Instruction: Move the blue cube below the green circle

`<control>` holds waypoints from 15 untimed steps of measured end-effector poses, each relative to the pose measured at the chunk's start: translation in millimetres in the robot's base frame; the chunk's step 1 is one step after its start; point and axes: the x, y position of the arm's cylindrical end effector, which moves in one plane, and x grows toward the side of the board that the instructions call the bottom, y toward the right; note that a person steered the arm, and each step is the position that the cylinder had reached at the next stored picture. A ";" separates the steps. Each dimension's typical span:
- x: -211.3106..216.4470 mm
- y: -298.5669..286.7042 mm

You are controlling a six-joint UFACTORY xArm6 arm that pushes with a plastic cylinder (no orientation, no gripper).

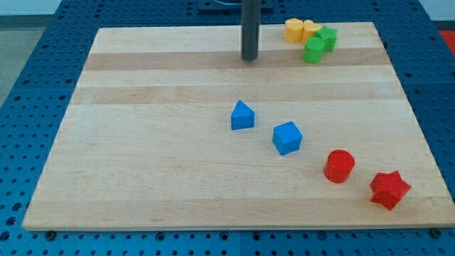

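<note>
my tip (249, 58): bare dark rod, holds nothing | blue cube (287, 138): well below-right of tip | green circle (313, 50): right of tip | wood board (142, 142): smooth planks

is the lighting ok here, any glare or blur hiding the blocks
Camera view: even, soft light, no glare on the wooden board; blue cube is sharp with a faint shadow, my tip is blurred by motion; the green blocks at the view's top are small and crowded, but their shapes, a circle and a star, can be told.
</note>
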 end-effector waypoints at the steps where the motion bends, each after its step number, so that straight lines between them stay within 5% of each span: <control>1: 67.3 -30.0; 3: 101.7 -51.1; 5: 197.8 -65.6; 7: 274.3 47.8; 11: 174.8 56.5; 15: 123.4 104.1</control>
